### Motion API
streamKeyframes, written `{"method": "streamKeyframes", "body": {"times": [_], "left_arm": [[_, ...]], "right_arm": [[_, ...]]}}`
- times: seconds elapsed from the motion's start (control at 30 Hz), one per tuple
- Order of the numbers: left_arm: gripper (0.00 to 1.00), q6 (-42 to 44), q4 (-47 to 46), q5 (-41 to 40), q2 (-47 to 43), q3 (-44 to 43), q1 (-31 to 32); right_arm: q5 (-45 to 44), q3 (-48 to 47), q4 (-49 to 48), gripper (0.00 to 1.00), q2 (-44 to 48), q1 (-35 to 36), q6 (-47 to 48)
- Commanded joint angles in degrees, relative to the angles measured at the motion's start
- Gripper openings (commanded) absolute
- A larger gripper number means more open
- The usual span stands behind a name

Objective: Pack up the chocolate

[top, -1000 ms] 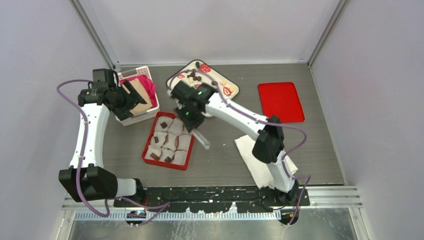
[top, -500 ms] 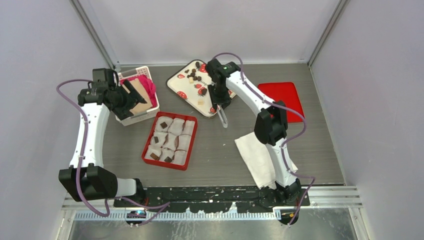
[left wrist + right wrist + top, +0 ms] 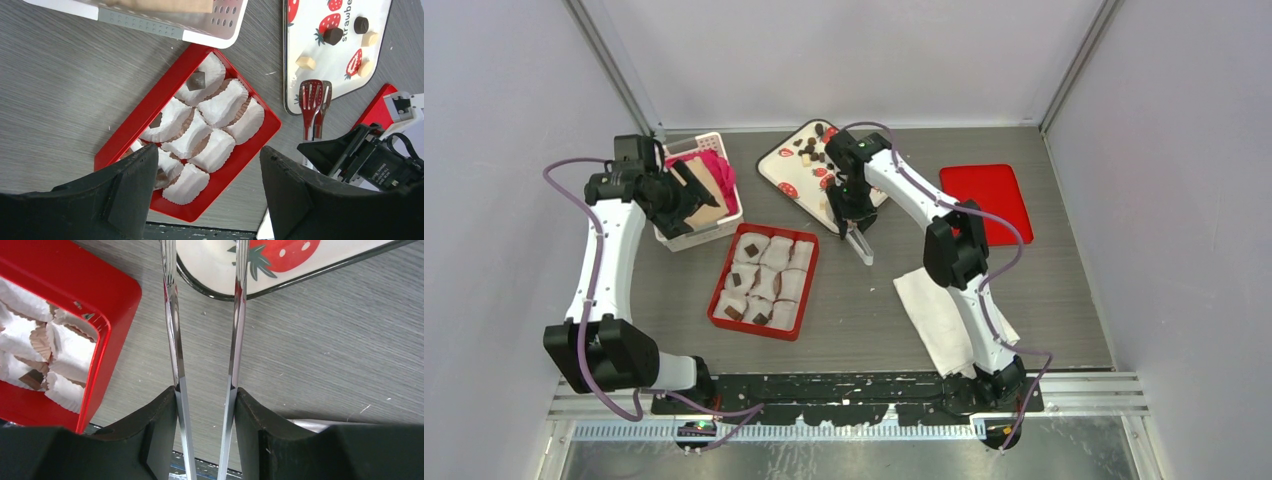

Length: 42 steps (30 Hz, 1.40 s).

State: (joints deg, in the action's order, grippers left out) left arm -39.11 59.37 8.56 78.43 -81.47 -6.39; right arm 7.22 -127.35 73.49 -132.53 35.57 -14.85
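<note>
The chocolate [image 3: 810, 151] lies as dark and pale cream pieces on a white strawberry-print tray [image 3: 776, 172], also in the left wrist view [image 3: 332, 35]. A red box [image 3: 720, 272] of white paper cups holds a few dark pieces [image 3: 197, 80]. My right gripper [image 3: 848, 203] is shut on metal tongs [image 3: 862, 245], whose slotted tips [image 3: 314, 100] sit at the tray's near edge with nothing between them. In the right wrist view the gripper [image 3: 206, 395] holds the tong arms [image 3: 172, 315] apart. My left gripper [image 3: 686, 190] is open and empty over a white basket [image 3: 704, 232].
A red lid [image 3: 986, 203] lies at the right. A white napkin [image 3: 939, 310] lies near the right arm's base. The basket holds a pink cloth [image 3: 714, 165] and brown card. Bare grey table lies between box and napkin.
My right arm swung with the tongs from over the red box back to the tray, then shifted slightly left along its near edge. The left arm barely moved.
</note>
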Motion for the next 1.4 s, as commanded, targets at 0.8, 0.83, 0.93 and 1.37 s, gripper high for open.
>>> {"method": "streamKeyframes", "body": {"times": [0.8, 0.83, 0.93, 1.37], "left_arm": [[0.75, -0.5, -2.4, -0.9, 1.4, -3.8, -0.3], [0.75, -0.5, -2.4, -0.9, 1.4, -3.8, -0.3], [0.75, -0.4, -2.3, -0.9, 1.3, -3.7, -0.3], [0.75, -0.5, -2.2, -0.5, 0.5, -3.4, -0.3]], "right_arm": [[-3.3, -16.1, -2.6, 0.49, -12.2, 1.9, -2.0], [-3.1, -16.6, -2.3, 0.49, -12.7, 1.8, -2.1], [-3.1, -16.1, -2.4, 0.43, -12.7, 1.8, -2.4], [-2.8, -10.5, -4.0, 0.03, -2.4, 1.8, -3.1]]}}
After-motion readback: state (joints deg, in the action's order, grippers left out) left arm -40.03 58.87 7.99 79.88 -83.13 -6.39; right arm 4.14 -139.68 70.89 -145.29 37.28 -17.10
